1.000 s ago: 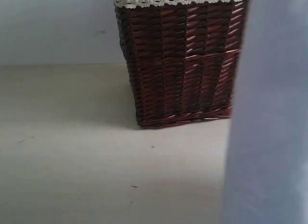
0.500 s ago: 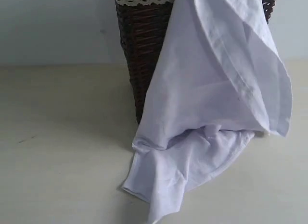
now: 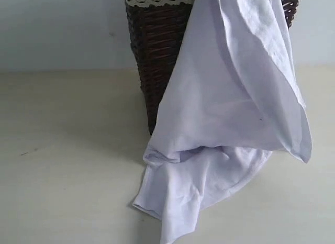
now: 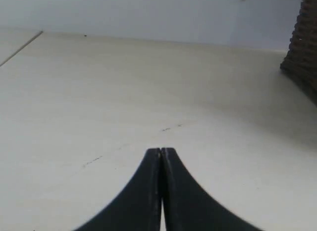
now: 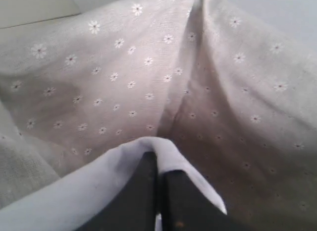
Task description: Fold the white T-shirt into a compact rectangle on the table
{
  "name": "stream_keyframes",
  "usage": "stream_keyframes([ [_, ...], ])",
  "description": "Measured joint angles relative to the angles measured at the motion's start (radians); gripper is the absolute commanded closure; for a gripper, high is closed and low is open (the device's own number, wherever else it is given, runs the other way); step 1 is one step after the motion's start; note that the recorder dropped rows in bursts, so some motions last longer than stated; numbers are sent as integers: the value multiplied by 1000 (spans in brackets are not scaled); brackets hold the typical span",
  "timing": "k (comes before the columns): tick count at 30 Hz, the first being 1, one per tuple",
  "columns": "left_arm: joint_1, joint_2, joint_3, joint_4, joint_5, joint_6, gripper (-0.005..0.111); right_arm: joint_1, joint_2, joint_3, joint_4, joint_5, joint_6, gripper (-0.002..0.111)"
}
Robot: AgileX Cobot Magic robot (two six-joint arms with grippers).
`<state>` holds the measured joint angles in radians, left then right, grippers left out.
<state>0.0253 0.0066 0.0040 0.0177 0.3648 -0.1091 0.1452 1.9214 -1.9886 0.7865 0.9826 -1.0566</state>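
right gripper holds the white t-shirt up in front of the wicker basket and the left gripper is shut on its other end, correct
Not quite: the left gripper is shut on nothing, with only the table beneath it in the left wrist view. The rest stands: the right gripper is shut on the white T-shirt, which hangs in front of the wicker basket.
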Motion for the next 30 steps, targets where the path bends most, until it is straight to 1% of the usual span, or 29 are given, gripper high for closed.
stream_keyframes([
  [3, 0, 0, 0, 0, 0, 0, 107, 0, 0, 2, -1, -26, 2, 108],
  [5, 0, 0, 0, 0, 0, 0, 107, 0, -15, 11, 38, 15, -9, 108],
  [7, 0, 0, 0, 0, 0, 0, 107, 5, -48, 27, 95, 73, -60, 108],
  [11, 0, 0, 0, 0, 0, 0, 107, 38, -209, 29, 162, 103, -152, 108],
  [14, 0, 0, 0, 0, 0, 0, 107, 40, -269, 29, 192, 176, -185, 108],
  [15, 0, 0, 0, 0, 0, 0, 107, 40, -269, 29, 219, 208, -196, 108],
  [18, 0, 0, 0, 0, 0, 0, 107, 56, -281, 29, 413, 239, -275, 108],
  [19, 0, 0, 0, 0, 0, 0, 107, 73, -292, 29, 468, 239, -295, 108],
  [21, 0, 0, 0, 0, 0, 0, 107, 124, -307, 29, 512, 239, -311, 108],
  [25, 0, 0, 0, 0, 0, 0, 107, 268, -316, 29, 495, 227, -321, 108],
  [28, 0, 0, 0, 0, 0, 0, 107, 377, -281, 29, 452, 145, -325, 108],
  [30, 0, 0, 0, 0, 0, 0, 107, 442, -240, 29, 456, 20, -349, 108],
])
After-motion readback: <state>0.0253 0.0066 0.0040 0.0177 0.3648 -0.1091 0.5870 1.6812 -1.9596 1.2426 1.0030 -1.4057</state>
